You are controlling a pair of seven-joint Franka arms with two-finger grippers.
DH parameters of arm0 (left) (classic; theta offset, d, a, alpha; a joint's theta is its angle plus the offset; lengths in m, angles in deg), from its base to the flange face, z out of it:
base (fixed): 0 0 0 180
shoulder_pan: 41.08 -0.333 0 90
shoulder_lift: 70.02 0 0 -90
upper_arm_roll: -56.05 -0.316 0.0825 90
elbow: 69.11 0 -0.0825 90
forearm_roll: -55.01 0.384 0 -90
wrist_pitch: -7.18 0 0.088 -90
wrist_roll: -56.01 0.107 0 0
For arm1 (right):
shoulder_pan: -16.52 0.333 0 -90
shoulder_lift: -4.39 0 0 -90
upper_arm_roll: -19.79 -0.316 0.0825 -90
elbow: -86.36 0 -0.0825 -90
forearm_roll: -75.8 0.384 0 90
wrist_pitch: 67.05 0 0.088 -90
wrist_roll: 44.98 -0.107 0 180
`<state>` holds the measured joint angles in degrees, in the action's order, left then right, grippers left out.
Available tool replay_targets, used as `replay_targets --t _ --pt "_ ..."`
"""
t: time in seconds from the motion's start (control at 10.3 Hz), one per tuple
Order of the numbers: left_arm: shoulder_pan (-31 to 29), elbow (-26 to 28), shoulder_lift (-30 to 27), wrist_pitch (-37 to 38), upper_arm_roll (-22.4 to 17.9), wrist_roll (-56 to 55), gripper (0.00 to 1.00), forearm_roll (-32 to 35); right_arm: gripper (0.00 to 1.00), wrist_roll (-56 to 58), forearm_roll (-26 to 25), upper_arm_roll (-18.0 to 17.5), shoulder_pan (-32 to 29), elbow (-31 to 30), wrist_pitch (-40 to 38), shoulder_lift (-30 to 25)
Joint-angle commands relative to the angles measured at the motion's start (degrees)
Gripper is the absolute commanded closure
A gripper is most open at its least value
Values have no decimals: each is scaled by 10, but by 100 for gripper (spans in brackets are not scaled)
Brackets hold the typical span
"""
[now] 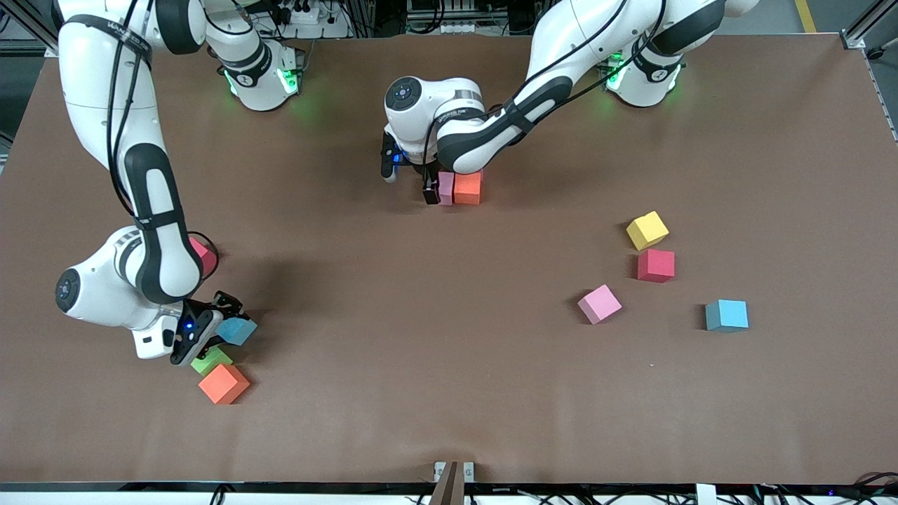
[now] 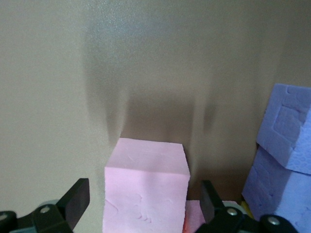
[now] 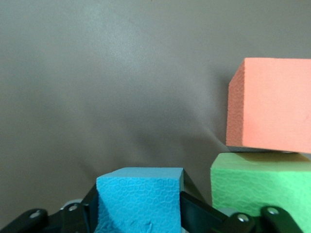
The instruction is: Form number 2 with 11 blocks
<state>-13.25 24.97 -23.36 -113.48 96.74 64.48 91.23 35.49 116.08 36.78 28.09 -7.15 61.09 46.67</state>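
The brown matte table [image 1: 449, 393] holds the started number 2 [image 1: 459, 188] at twelve o'clock of centre. There the left gripper [image 2: 146, 206], jaws released, straddles a pink foam cube [image 2: 146, 194] touching an orange one [image 1: 468, 187]. At eight o'clock, the right gripper [image 3: 138, 213] is closing on a blue foam cube [image 3: 138, 199] beside green [image 3: 260, 191] and orange [image 3: 272, 104] cubes; the digit lies toward two o'clock.

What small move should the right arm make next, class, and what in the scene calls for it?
Probably move right, toward the number. The right gripper is closing its fingers on both sides of the light blue block, with the green block and orange block close beside it, so a move toward them might knock them.
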Motion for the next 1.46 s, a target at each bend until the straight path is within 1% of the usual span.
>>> replay_targets --t 0.0,0.1,0.29,0.49,0.58,0.88,1.07,1.17,1.26,1.36 --pt "-1 -8 -3 -2 -2 1 0 -14 80 -22 -8 -6 1 -6 -11 4" --pt "-6 -10 -10 -2 -2 1 0 -38 80 -52 -8 -8 4 1 -25 4" --pt "-11 -10 -17 -1 0 1 0 -64 79 -118 -8 -8 10 23 -75 0" --pt "-21 -11 -24 4 3 1 0 -80 78 -178 -8 -8 27 25 -76 -7" --pt "-37 -11 -31 6 12 1 0 -88 78 -215 -10 -8 37 28 -76 -10" --pt "-137 -11 -58 40 58 -1 0 -92 77 -256 -10 -6 58 26 -85 -24" --pt "-197 -12 -101 93 60 -1 0 -92 77 -276 -11 -6 72 26 -94 -30" --pt "-222 -12 -142 114 59 -2 0 -83 77 -276 -19 -6 84 26 -95 -34" --pt "-235 -12 -182 124 44 -2 0 -84 77 -276 -49 -6 106 24 -97 -46" --pt "-267 -13 -205 126 34 -1 0 -83 77 -274 -74 -7 125 23 -104 -59"
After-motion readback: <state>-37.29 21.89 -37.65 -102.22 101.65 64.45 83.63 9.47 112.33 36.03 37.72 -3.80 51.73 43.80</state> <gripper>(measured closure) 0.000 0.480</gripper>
